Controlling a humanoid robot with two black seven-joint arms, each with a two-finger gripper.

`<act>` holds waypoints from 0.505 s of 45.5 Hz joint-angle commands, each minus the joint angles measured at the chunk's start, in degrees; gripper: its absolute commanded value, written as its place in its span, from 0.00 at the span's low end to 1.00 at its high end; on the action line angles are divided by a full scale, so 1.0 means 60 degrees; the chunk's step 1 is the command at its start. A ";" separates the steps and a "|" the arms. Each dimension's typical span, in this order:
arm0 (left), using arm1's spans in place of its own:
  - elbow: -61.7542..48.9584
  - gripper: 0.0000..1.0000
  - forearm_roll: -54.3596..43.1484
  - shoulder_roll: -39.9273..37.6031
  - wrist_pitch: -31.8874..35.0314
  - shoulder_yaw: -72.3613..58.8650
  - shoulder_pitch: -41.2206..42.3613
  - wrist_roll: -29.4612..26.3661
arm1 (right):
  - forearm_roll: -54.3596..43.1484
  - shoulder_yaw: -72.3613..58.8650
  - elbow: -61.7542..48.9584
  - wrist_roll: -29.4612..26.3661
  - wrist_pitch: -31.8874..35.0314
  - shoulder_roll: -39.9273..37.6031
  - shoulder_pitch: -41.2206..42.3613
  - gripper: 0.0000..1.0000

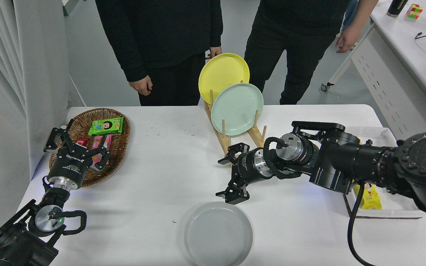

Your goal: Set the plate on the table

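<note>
Black and parked, the left gripper sits at about eight o'clock on the table, its fingers spread and holding nothing, hovering at the near rim of the wicker basket with its snack packets; nothing suggests that arm has any part in the job.

Moving rightward, the plate lies flat on the white top near the front edge, at roughly six o'clock, right way up and with nothing touching it; I would judge the placing itself done, since the plate rests on the surface with no tilt that I can see.

Just beyond it, at about one o'clock from the plate's centre, hangs the right gripper; its jaws stand wide apart and empty, one finger up near the foot of the wooden rack, the other down close to the plate's far rim but clear of it. So the step in hand reads as the release and getaway; the next move, I think, calls only for the arm to move away toward twelve o'clock without clipping the rack, where the yellow plate and mint-green plate stand on edge; a careless swing there could knock them.

Two people stand at twelve o'clock, watching.
</note>
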 commanded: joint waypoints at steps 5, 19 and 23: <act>-0.0009 0.98 0.0000 0.0000 0.0013 0.0000 0.0000 -0.0002 | -0.3784 0.2967 -0.1322 0.0037 0.1740 0.0049 -0.0404 0.99; 0.0006 0.98 0.0000 0.0000 0.0013 0.0000 0.0000 -0.0002 | -0.5457 0.5546 -0.1777 0.0037 0.3907 0.0093 -0.0756 0.99; -0.0009 0.98 0.0000 0.0000 0.0013 0.0000 0.0000 -0.0002 | -0.5472 0.6513 -0.1792 0.0037 0.4362 0.0093 -0.0903 0.99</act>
